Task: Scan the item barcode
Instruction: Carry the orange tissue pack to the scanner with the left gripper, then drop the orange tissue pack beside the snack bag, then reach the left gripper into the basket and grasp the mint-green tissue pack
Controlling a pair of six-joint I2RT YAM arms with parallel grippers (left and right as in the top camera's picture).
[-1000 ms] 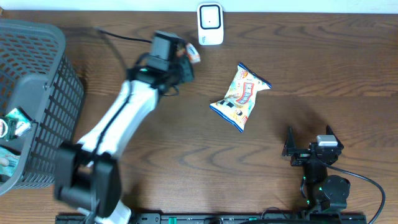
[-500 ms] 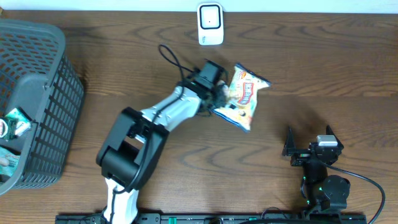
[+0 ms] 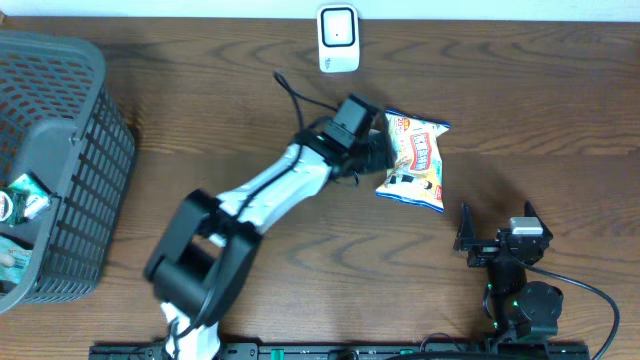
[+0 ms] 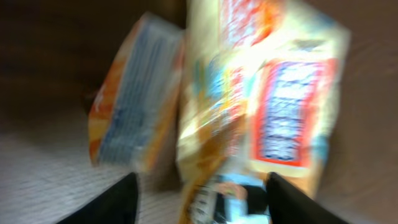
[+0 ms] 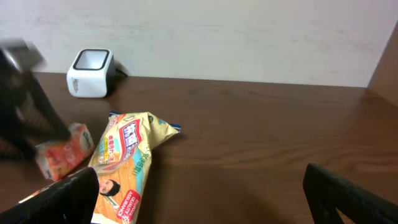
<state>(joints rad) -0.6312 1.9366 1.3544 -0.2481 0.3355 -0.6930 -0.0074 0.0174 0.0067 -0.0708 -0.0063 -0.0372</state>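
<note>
Tabletop [image 3: 560, 100]: dark brown wood, grain running left-right.
Scanner [image 3: 338, 38]: small white box w/ dark window, stands upright at far edge of tabletop, approx mid-width.
Snack bag [image 3: 415, 160]: yellow printed foil pouch w/ blue trim, lies flat mid-tabletop, nearer far edge than near edge; well apart from scanner, off to its right and nearer side.
Small pkt [image 5: 65, 149]: orange-and-white packet, sits on tabletop just beside snack bag's left side; touching or not, can't tell (L wrist view blurred). Hidden under L gripper in overhead view.
L gripper [image 3: 375, 152]: hangs at snack bag's left edge, above small pkt; jaws spread, fingers [image 4: 121, 199] apart in wrist view w/ bag's lower end between them, clamped on nothing.
R gripper [image 3: 497, 224]: low by near edge, right part of tabletop; jaws wide apart, empty; points toward far edge, snack bag and scanner off to its left.
Basket [image 3: 95, 180]: dark grey plastic mesh, at left edge of tabletop; holds green-and-white pkt [image 3: 22, 197] plus other bits, too cut off to name.
Cable [image 3: 288, 90]: thin, black, curves up from L arm toward far edge.
</note>
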